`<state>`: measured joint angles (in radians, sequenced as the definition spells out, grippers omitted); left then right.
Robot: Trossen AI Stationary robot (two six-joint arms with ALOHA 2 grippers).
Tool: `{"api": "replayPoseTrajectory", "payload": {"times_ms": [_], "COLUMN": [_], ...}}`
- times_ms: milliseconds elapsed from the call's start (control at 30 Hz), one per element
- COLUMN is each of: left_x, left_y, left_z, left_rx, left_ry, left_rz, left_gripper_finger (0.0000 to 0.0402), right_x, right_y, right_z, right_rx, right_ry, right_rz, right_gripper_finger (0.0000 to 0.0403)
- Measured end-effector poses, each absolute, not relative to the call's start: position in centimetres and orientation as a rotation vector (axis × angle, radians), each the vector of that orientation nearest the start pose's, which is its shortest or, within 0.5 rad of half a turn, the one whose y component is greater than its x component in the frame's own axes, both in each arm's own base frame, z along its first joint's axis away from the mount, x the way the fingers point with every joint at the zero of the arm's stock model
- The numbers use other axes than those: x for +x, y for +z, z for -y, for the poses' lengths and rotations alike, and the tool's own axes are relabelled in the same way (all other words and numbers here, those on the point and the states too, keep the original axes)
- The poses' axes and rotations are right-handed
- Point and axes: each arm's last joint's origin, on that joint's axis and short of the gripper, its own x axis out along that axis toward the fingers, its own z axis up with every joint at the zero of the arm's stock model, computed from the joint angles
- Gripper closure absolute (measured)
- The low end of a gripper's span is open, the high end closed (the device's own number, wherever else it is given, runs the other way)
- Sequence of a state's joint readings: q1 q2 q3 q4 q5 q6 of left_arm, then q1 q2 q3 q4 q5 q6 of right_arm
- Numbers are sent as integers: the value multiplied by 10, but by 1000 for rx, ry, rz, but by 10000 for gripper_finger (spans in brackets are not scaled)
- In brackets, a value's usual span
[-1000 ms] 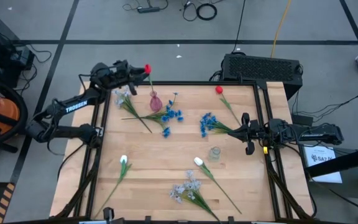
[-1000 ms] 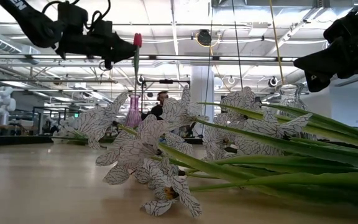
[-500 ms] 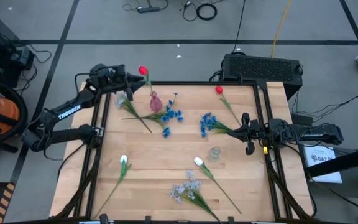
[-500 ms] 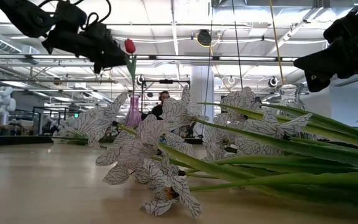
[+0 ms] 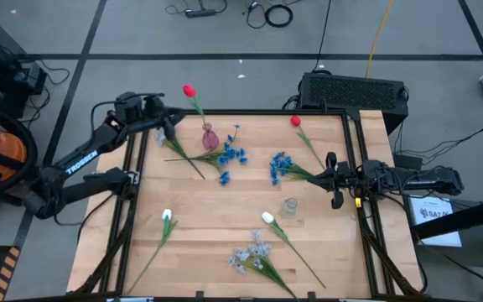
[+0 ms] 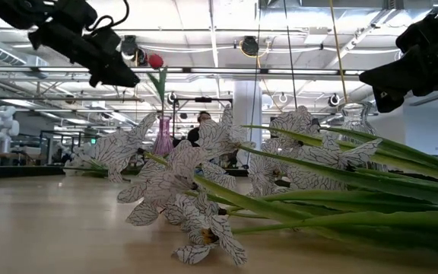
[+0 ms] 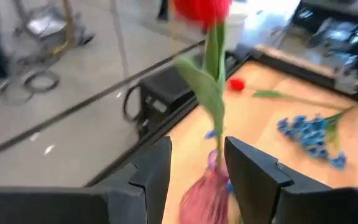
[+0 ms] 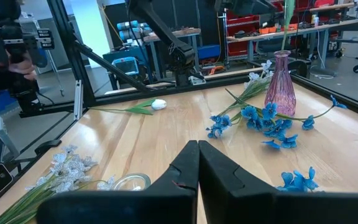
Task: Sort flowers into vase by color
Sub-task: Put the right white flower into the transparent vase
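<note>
Your pink vase [image 5: 210, 137] stands near the far edge of the worktop [image 5: 199, 218], and a red tulip [image 5: 189, 91] stands in it, stem up and leaning toward the far-left corner. Your left pincer [image 5: 168, 125] hangs just to the left of the vase, fingers [image 7: 253, 171] spread and released, with the stem showing between them but not gripped. A blue spray [image 5: 231, 155] lies just beside the vase on its near side, and a pale lavender spray [image 5: 168, 136] lies at its left. A second red tulip [image 5: 295, 122] rests to the right of the vase. Your right pincer [image 5: 332, 180] sits well right of the vase, clenched and empty, over another blue spray [image 5: 282, 167].
</note>
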<state>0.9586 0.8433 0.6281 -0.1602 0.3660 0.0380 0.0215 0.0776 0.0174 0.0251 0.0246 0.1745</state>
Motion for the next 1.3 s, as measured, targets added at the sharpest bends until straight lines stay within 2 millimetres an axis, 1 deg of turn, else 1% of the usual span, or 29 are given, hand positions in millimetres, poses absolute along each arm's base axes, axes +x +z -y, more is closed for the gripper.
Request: {"api": "replayPoseTrajectory", "payload": {"times_ms": [133,233,333,467,633,767,1000,1167,1300], "left_x": [112,116,125,141,157,164,182,198,208], "left_y": [280,281,284,284,284,283,273,260,248], "left_z": [-136,-128,-118,-99,-73,-57,-33,-15,-1], "left_rx": [-240,-262,-286,-305,-239,-309,-432,-497,-589], "left_ry": [623,589,553,488,484,514,505,462,459], "left_rz": [-404,-460,-462,-474,-495,-477,-497,-571,-624], "left_gripper_finger": [244,246,256,275,288,290,290,290,290], "right_x": [102,102,102,102,102,102,102,102,102], "right_y": [166,166,166,166,166,166,166,166,166], "right_z": [-1,-1,-1,-1,-1,-1,-1,-1,-1], "right_rx": [174,174,174,174,174,174,174,174,174], "right_ry": [-6,-6,-6,-7,-7,-7,-7,-7,-7], "right_rz": [-35,-35,-35,-35,-35,-35,-35,-35,-35], "right_gripper_finger": [403,403,403,403,403,403,403,403,403]}}
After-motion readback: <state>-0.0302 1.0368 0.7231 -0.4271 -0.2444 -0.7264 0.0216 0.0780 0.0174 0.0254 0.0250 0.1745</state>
